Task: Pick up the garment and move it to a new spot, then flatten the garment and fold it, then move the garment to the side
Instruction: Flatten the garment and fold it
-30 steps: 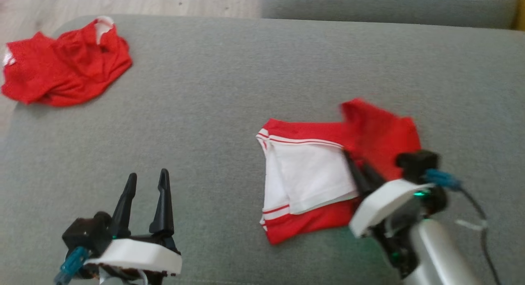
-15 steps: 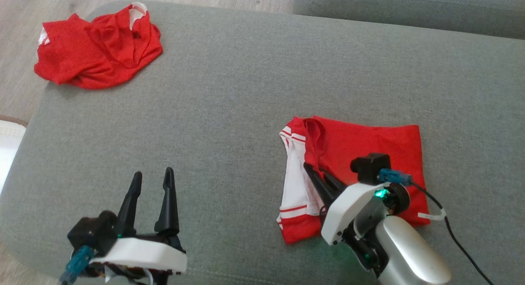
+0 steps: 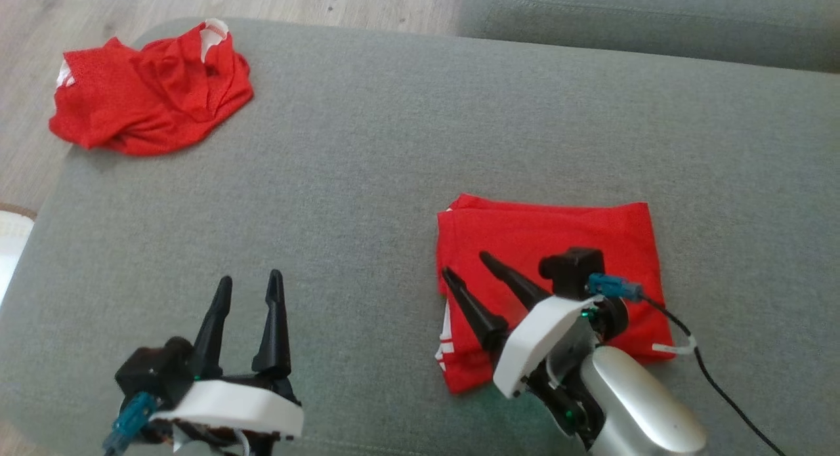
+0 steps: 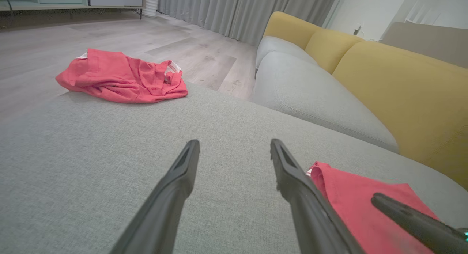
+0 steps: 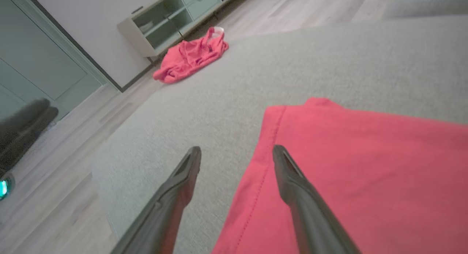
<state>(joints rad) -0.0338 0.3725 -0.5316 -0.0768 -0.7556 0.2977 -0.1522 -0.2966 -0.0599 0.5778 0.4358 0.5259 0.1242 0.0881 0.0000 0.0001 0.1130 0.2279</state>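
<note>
Across the head view spreads a wide grey cushion [image 3: 394, 180], with a grey sofa seat [image 3: 656, 16] beyond its far edge and pale wood floor [image 3: 197, 3] at the far left. The left wrist view adds the yellow sofa back [image 4: 402, 93] and grey curtains [image 4: 237, 9] behind it, while the right wrist view takes in a pale cabinet [image 5: 172, 16] with glass-fronted shelves against the wall. On the cushion's right half lies the folded garment [image 3: 558, 239], a flat red rectangle with a sliver of white striping [image 3: 446, 344] peeking out at its near-left corner. A crumpled red garment [image 3: 151, 95], white showing at its collar, sits well apart at the far-left corner of the cushion. Over the folded garment's near-left part hangs the right gripper [image 3: 466, 264], its two fingers spread wide and pinching nothing; the right wrist view shows the garment's stitched left edge running between them, one finger over grey fabric and the other over red. Low at the near left, the left gripper [image 3: 251, 280] hovers above bare cushion, likewise spread apart and empty. A blue connector [image 3: 613, 287] plugs into the right wrist, and its black cable [image 3: 722, 390] carries a small white tag [image 3: 671, 346] too small to read.
</note>
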